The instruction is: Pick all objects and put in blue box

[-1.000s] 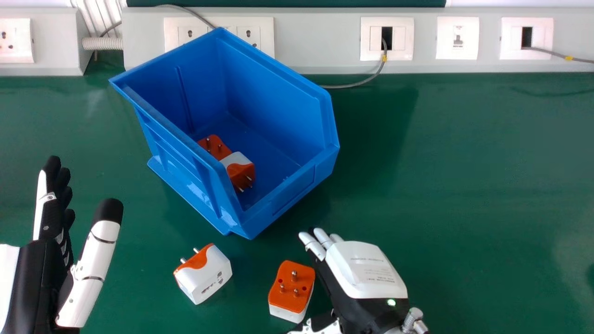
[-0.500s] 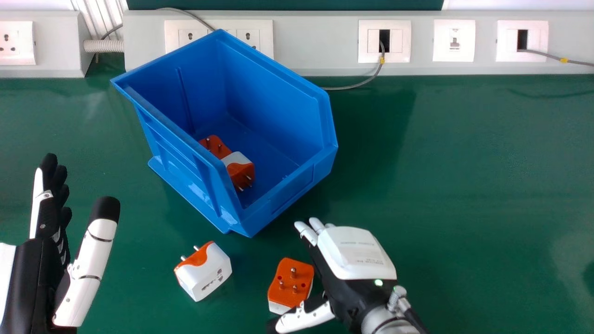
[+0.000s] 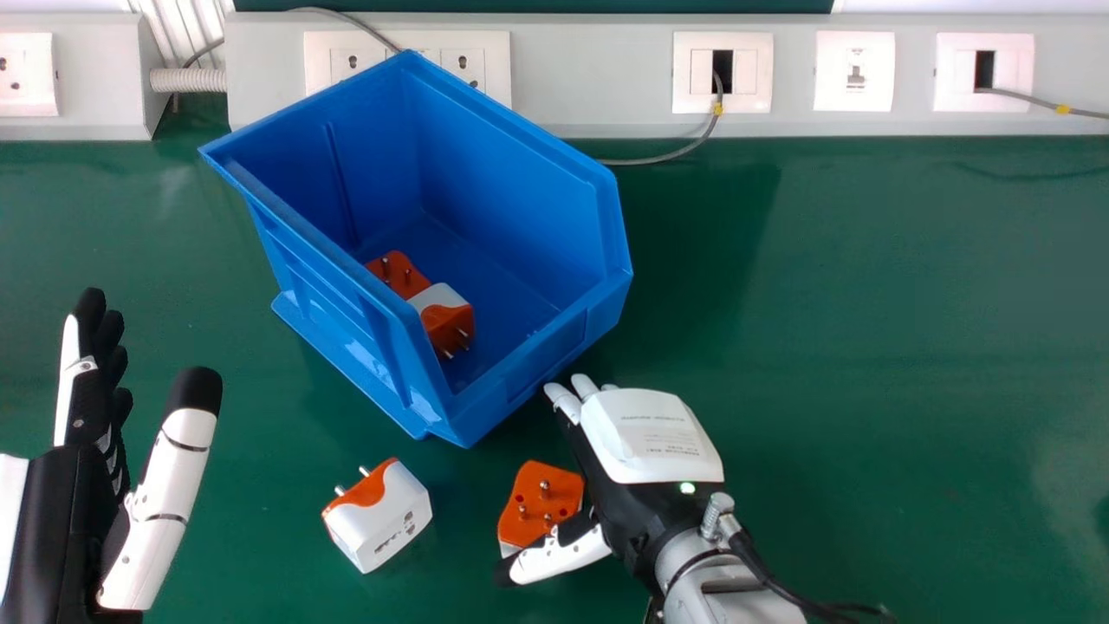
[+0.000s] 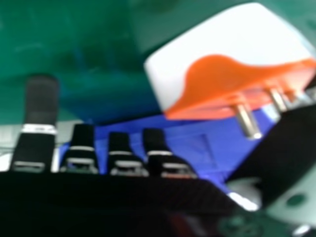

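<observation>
I have my right hand with its fingers extended and its thumb spread well away from them, clamped on nothing. Just left of its palm, in the space between thumb and fingers, is the nearest plug adapter, orange pin face up on the bench; the thumb overlaps its near edge, but I can't tell whether they touch. Over the last second I've brought the hand forward and a little left, and that adapter has shifted slightly toward the box too.

Farther left of the hand, a white-bodied adapter lies with its pins pointing away, where it was before. Ahead and to the left, the blue box has its near corner close by my fingertips, with two more adapters inside. Well out to the left I have the left hand, fingers straight, thumb apart. Beyond the box runs the socket trunking.
</observation>
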Available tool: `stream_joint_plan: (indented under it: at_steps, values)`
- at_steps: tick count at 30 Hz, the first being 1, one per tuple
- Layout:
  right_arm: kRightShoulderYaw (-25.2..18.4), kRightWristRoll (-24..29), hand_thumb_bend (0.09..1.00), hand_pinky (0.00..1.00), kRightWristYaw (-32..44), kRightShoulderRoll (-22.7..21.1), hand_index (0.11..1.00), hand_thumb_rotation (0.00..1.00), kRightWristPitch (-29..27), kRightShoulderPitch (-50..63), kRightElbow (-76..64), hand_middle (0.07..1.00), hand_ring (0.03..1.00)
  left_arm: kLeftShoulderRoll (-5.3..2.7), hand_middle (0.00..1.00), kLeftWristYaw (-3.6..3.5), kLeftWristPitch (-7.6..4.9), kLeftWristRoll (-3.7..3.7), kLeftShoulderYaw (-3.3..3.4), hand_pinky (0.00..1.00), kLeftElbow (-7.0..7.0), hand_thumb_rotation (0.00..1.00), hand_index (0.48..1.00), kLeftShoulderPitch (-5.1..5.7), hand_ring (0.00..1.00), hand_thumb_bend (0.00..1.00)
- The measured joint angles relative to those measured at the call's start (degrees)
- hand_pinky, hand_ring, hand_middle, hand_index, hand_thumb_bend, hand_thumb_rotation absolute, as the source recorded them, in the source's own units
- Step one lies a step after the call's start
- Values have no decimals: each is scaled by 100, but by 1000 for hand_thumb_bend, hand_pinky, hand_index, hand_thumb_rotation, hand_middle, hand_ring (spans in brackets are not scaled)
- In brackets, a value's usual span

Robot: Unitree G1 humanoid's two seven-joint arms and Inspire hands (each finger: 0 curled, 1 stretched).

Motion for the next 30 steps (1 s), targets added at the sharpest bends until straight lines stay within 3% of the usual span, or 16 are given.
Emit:
stream_joint_plan:
  at_steps: [17, 30]
  values:
    - [389, -513, 843, 867, 1568, -119, 895, 393, 778, -113, -756, 953, 926, -4, 1000, 8, 46, 9, -14, 1000, -97, 822, 1000, 36, 1000, 613]
    - [409, -533, 840, 864, 1626, -172, 861, 340, 747, -157, -738, 941, 917, -1, 1000, 10, 55, 6, -9, 1000, -96, 822, 1000, -50, 1000, 609]
